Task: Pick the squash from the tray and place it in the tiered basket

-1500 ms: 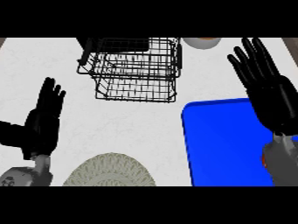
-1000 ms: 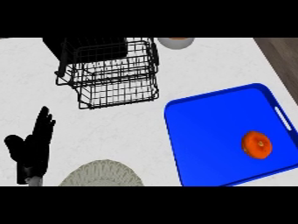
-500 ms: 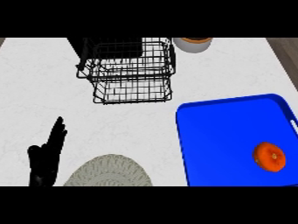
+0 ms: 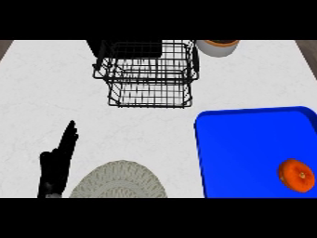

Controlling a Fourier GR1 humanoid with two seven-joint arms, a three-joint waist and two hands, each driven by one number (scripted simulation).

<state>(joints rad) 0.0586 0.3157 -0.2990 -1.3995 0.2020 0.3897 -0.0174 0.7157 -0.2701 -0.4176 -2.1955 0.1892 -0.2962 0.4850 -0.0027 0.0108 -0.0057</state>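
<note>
Since a second and a half ago the right robot hand has gone from the view, uncovering the squash (image 4: 297,175), and over the last half second the scene has barely shifted, the squash sitting slightly lower and further right. It lies in the blue tray (image 4: 250,139), near the tray's 4 o'clock corner, apart from the rim. The left robot hand (image 4: 55,167) shows at 8 o'clock on the counter (image 4: 44,93), fingers straight and together, pointing toward 1 o'clock, holding nothing. From that hand the squash lies at about 3 o'clock, well apart, with the round woven mat (image 4: 120,181) between them. The squash looks nearly round, a little longer along its 12-to-6 line. Because the tray is on the right side, the right robot hand (unseen now, so its fingers cannot be told) is probably the nearer one for the pick. The tiered basket (image 4: 149,69) stands at 11 o'clock from the squash. Counted: one squash, one tray, one tiered basket, one mat, one bowl (image 4: 218,47) at 1 o'clock, one robot hand in view.
</note>
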